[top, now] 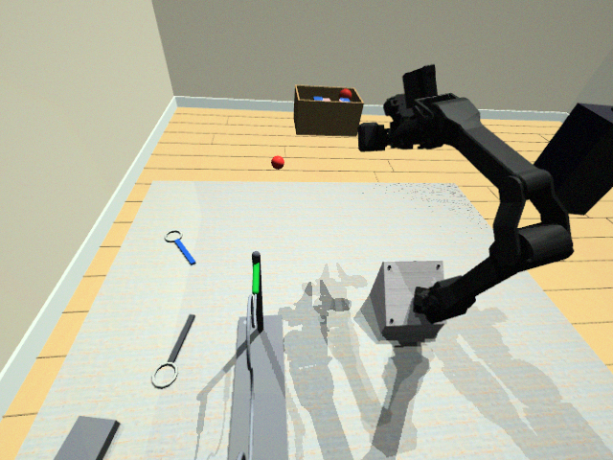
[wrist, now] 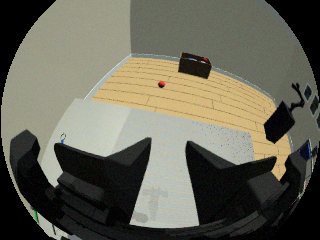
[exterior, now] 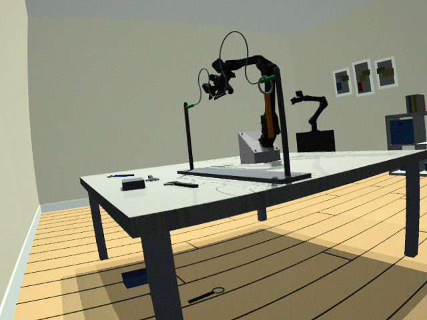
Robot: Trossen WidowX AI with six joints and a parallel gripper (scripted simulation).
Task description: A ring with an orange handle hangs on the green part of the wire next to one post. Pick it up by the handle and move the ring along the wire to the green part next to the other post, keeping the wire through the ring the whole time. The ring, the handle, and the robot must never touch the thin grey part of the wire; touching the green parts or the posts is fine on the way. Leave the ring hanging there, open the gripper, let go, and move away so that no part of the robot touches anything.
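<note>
In the exterior view the ring (exterior: 265, 93) hangs around the green part (exterior: 267, 79) beside the right post (exterior: 282, 120), its orange handle (exterior: 269, 117) pointing down. The grey wire (exterior: 234, 31) (top: 251, 380) bends in loops to the other green part (exterior: 189, 106) (top: 256, 278) at the left post (exterior: 188, 137). My gripper (top: 366, 137) (exterior: 217, 96) (wrist: 168, 143) is open, partly closed in, with nothing between its fingers. It is raised on the arm's side of the wire, away from the ring and handle; the exterior camera sees it behind the wire. The ring is out of view in the top view.
The posts stand on a grey base (top: 267, 396) (exterior: 234, 175). On the table lie a blue-handled ring tool (top: 185, 251), a dark-handled ring tool (top: 182, 337) and a grey block (top: 86, 438) (exterior: 133, 184). The arm's slanted mount (top: 413, 291) (exterior: 249, 149) stands behind the base.
</note>
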